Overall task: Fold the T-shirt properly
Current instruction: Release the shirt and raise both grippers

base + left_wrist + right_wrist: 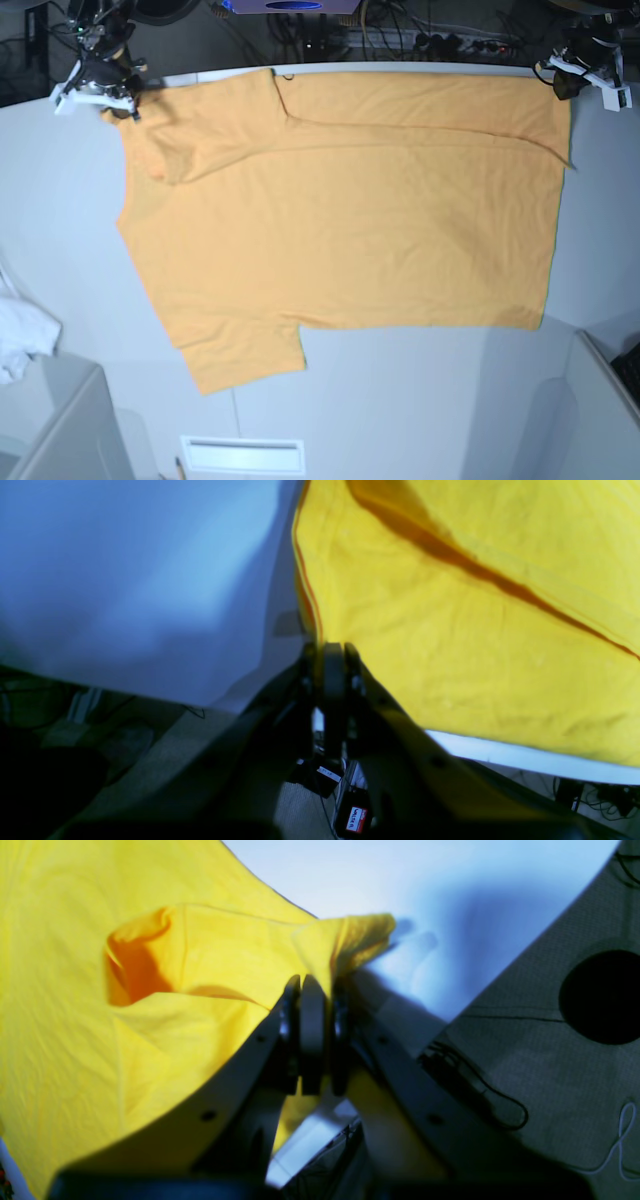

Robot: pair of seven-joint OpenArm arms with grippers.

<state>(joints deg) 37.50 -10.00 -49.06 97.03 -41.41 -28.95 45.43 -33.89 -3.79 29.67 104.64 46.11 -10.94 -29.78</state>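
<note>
The light-orange T-shirt (350, 220) lies spread across the white table (420, 390), with its far strip folded over toward me and one sleeve (245, 355) sticking out at the near left. At the far left corner my right gripper (122, 100) is shut on a bunched piece of the shirt (345, 937) next to the folded sleeve opening (135, 965). My left gripper (563, 88) sits at the far right corner. Its jaws are shut on the shirt's edge (312, 605) in the left wrist view, where the cloth (475, 645) reaches the table's rim.
A small white cloth (20, 340) lies at the table's left edge. A grey bin (60, 430) stands at the near left and a grey panel (610, 400) at the near right. Cables and a power strip (440, 42) run behind the table's far edge.
</note>
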